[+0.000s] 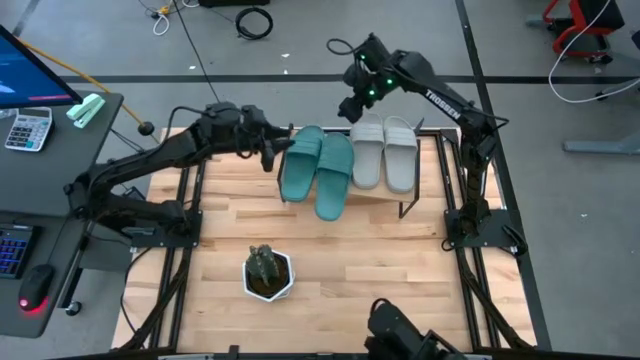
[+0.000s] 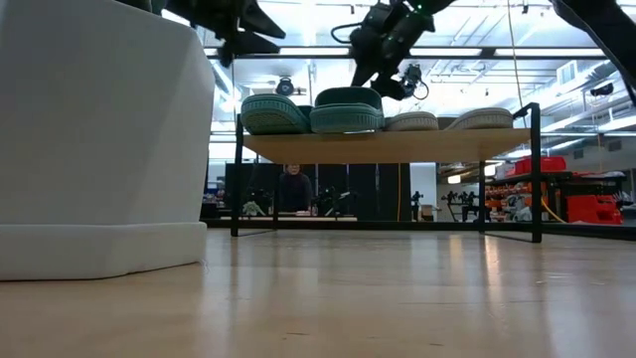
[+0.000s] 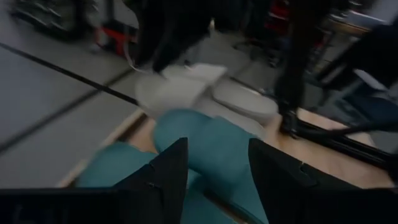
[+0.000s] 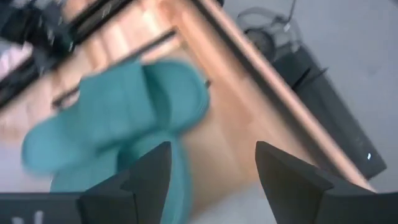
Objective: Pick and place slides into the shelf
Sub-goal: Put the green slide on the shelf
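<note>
Four slides lie side by side on the shelf [image 1: 405,190], soles on its wooden plank. The teal pair [image 1: 318,170] is on the left, and its right slide overhangs the near edge. The grey-white pair [image 1: 384,152] is on the right. In the low view the teal slides [image 2: 310,114] and the grey ones [image 2: 447,120] sit on the plank [image 2: 388,146]. My left gripper [image 1: 272,155] [image 3: 214,168] hovers open just left of the teal pair, above shelf height. My right gripper [image 1: 352,108] [image 4: 214,174] hangs open above the shelf's far edge, looking down on the teal slides [image 4: 124,118].
A small potted plant [image 1: 268,272] stands on the near part of the table; its white pot [image 2: 99,139] fills the left of the low view. Bare wooden tabletop [image 1: 380,260] lies between plant and shelf. A person [image 2: 295,189] shows far behind the shelf.
</note>
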